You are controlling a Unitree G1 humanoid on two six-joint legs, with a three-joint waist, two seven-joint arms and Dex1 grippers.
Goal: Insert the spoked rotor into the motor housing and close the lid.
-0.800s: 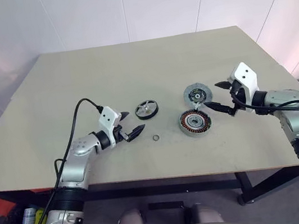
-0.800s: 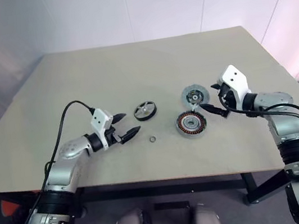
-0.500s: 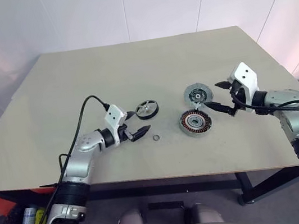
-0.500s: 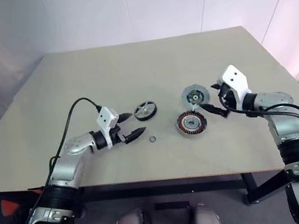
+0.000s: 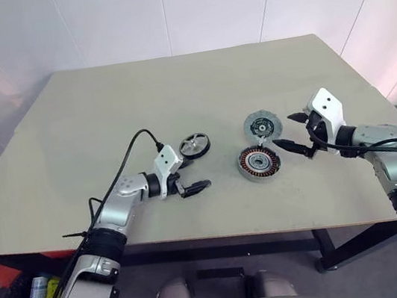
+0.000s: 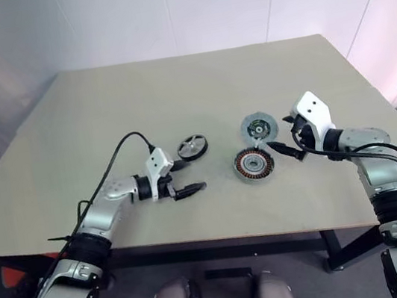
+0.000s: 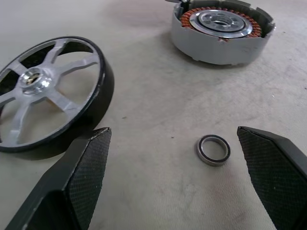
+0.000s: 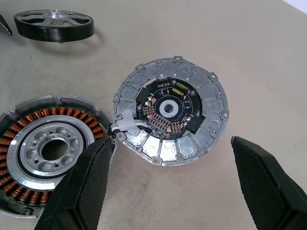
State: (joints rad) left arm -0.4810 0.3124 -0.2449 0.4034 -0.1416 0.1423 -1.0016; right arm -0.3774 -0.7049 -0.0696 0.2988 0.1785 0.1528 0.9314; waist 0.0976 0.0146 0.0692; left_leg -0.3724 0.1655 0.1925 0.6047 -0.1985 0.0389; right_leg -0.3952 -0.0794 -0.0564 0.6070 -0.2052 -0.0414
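The spoked rotor [image 5: 195, 145], black-rimmed with silver spokes, lies flat on the table left of centre. The motor housing [image 5: 259, 162] shows its copper windings, and the lid [image 5: 262, 124] lies face up just behind it, touching its rim. My left gripper [image 5: 193, 174] is open and low over the table, just in front of the rotor [image 7: 48, 91]. A small washer [image 7: 213, 149] lies between its fingers. My right gripper [image 5: 289, 131] is open too, right of the lid [image 8: 170, 112] and housing [image 8: 48, 153], pointing at them with nothing held.
All the parts sit on a beige table [image 5: 103, 119], around its middle. A black cable [image 5: 128, 156] loops above my left forearm. White walls stand behind the table.
My left gripper has moved right and down towards the table, so its fingers now straddle the washer in front of the rotor. The right gripper has hardly moved.
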